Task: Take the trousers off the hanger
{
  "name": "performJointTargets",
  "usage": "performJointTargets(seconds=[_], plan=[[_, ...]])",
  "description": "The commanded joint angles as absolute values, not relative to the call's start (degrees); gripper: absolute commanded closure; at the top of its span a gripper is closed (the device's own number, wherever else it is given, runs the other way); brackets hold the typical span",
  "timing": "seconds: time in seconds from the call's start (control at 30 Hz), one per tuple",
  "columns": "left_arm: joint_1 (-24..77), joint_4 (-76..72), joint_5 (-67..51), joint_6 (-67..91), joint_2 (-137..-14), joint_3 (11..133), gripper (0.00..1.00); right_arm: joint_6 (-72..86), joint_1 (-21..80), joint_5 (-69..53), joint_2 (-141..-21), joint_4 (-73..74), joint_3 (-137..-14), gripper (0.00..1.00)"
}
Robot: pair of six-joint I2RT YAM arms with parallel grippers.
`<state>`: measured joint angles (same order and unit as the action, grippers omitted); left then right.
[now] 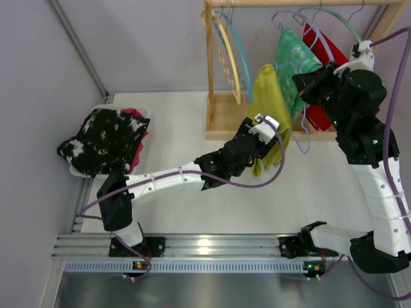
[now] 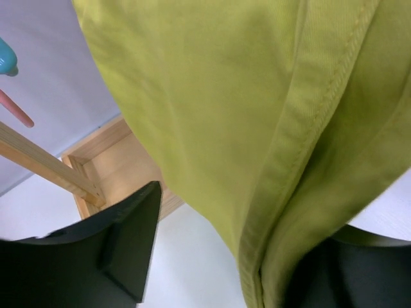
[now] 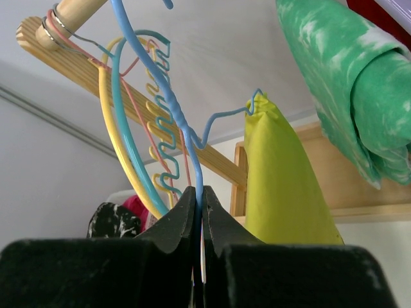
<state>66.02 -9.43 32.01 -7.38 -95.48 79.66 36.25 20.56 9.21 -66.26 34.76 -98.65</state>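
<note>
Three trousers hang on a wooden rack (image 1: 225, 119): mustard-yellow (image 1: 268, 102), green mottled (image 1: 294, 61), red (image 1: 316, 35). My left gripper (image 1: 268, 131) is at the yellow trousers' lower part. In the left wrist view its jaws (image 2: 244, 215) are open, with the yellow cloth (image 2: 257, 115) hanging between them, against the right finger (image 2: 347, 269). My right gripper (image 1: 307, 86) is shut (image 3: 199, 192) on the blue wire hanger (image 3: 191, 138) that carries the yellow trousers (image 3: 282, 179). Green (image 3: 347, 83) and red (image 3: 379, 9) trousers hang to its right.
Empty yellow, teal and pink hangers (image 1: 231, 51) hang at the rack's left end. A white basket (image 1: 80, 172) at the left holds a black-and-white cloth (image 1: 106, 138) and a pink one. Grey walls stand left and behind. A metal rail (image 1: 212, 247) runs along the near edge.
</note>
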Motion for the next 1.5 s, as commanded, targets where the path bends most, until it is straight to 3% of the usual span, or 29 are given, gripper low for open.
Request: performJointTargets(seconds=[0.0,0.1,0.13,0.17,0.2,0.27,0.9,1.47], plan=[[65.1,-12.1,31.9,-7.6,-95.9,84.3,0.35,37.8,21.0,7.5,-62.7,24.6,-100.0,1.00],[65.0,-12.2,31.5,-7.6,-95.5,84.5,0.44,37.2,21.0,7.8,-62.5,24.8,-100.0,1.00],[65.0,-12.2,30.9,-7.6,-95.5,84.5,0.52,36.9,21.1,8.0,-62.4,24.8,-99.8,1.00],[65.0,-12.1,30.5,-7.6,-94.8,84.4,0.61,36.7,21.0,8.0,-62.4,24.8,-99.5,1.00],[65.0,-12.2,29.6,-7.6,-94.2,84.2,0.83,36.4,21.1,8.2,-62.2,24.5,-99.1,1.00],[65.1,-12.2,27.3,-7.6,-92.5,83.8,0.99,35.1,21.0,8.9,-62.0,24.5,-97.7,1.00],[65.2,-13.3,21.1,-9.8,-88.0,101.5,1.00,25.4,20.8,6.4,-50.9,21.8,-65.5,1.00],[65.2,-12.8,16.4,-6.8,-85.5,109.3,1.00,21.4,18.9,7.1,-49.1,22.2,-49.0,1.00]])
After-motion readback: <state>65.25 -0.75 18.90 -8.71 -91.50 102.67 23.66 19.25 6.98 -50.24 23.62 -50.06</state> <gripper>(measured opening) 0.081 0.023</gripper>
